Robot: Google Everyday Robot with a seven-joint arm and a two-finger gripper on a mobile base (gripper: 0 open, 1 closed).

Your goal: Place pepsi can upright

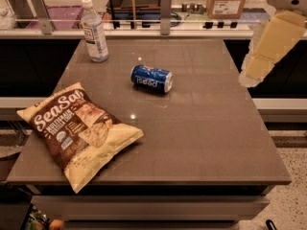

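Note:
The pepsi can (151,78) is blue with white lettering and silver ends. It lies on its side near the middle of the brown table (201,128), its long axis running left to right. My gripper (249,76) is the lower end of a pale cream arm (272,41) at the table's right edge. It hangs above that edge, well to the right of the can and not touching it.
A clear water bottle (94,31) with a white cap stands at the table's far left. A SeaSalt chip bag (79,132) lies flat at the front left. A counter with rails and a cardboard box (228,1) runs behind the table.

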